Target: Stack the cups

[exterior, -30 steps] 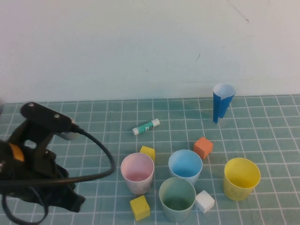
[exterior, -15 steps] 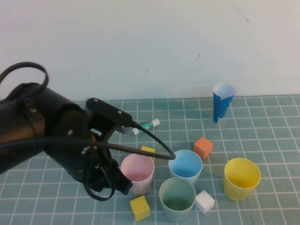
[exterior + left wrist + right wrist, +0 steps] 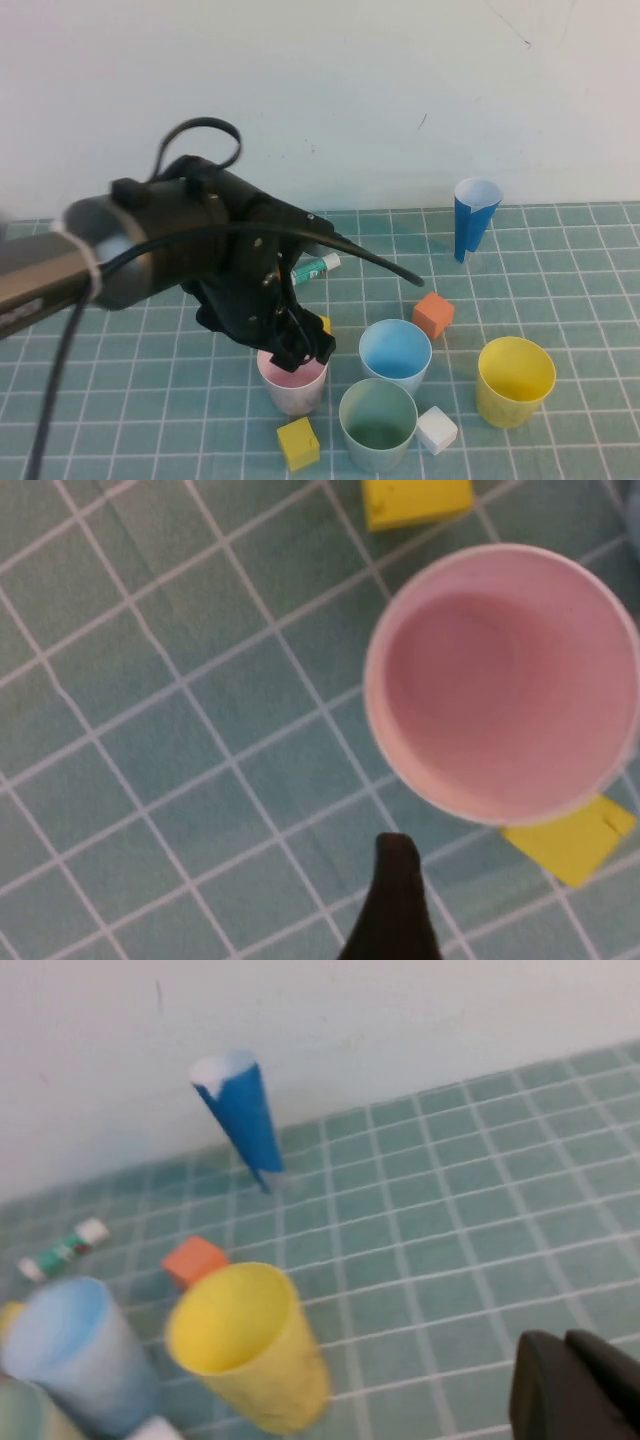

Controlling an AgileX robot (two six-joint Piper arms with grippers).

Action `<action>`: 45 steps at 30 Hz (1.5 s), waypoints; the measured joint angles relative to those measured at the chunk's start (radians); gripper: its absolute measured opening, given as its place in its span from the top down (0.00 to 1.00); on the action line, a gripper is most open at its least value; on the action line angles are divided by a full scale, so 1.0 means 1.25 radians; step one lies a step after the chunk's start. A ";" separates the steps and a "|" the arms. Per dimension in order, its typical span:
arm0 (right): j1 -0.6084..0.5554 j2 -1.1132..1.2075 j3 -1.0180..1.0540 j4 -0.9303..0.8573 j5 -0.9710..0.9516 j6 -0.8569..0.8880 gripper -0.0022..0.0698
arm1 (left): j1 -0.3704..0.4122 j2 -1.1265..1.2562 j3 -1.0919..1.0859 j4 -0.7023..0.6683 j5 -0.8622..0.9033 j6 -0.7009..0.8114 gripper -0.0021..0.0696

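Your left arm had swung in from the frame's lower left; its left gripper (image 3: 300, 345), spread wide, hung directly over the upright pink cup (image 3: 292, 383) at lower centre. Your right gripper (image 3: 575, 1385), pressed together, was moving in the air, away from the yellow cup (image 3: 250, 1345).

The pink tapered plastic cup (image 3: 505, 685) looks smooth and matt inside. The yellow tapered plastic cup (image 3: 250, 1350) has a slight sheen. The dark-blue paper cone (image 3: 474, 220) is matt.
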 joint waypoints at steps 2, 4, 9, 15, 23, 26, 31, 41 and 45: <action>0.000 0.000 0.000 0.097 0.000 0.056 0.97 | 0.000 0.034 -0.019 0.024 0.000 -0.016 0.28; 0.000 0.000 0.001 0.192 0.002 0.092 0.97 | 0.000 0.063 -0.035 0.047 0.000 -0.028 0.28; 0.000 0.000 0.001 0.265 0.002 0.086 0.97 | 0.025 0.105 -0.055 0.057 0.000 -0.047 0.28; 0.000 0.000 0.001 0.270 0.002 0.034 0.97 | 0.088 0.116 -0.059 -0.008 -0.014 -0.028 0.28; 0.000 0.000 0.001 0.272 -0.025 0.022 0.97 | 0.115 0.149 -0.059 -0.054 -0.073 0.022 0.28; 0.000 0.000 0.001 0.269 -0.009 0.004 0.97 | 0.115 0.172 -0.059 -0.067 -0.099 0.026 0.28; 0.000 0.000 0.001 0.268 0.000 -0.005 0.97 | 0.115 0.224 -0.059 -0.071 -0.125 0.029 0.39; 0.000 0.000 0.001 0.268 0.000 -0.020 0.97 | 0.115 0.249 -0.069 -0.067 -0.148 0.043 0.95; 0.000 0.000 0.001 0.268 0.000 -0.021 0.97 | 0.115 0.209 -0.106 -0.026 -0.081 0.044 0.96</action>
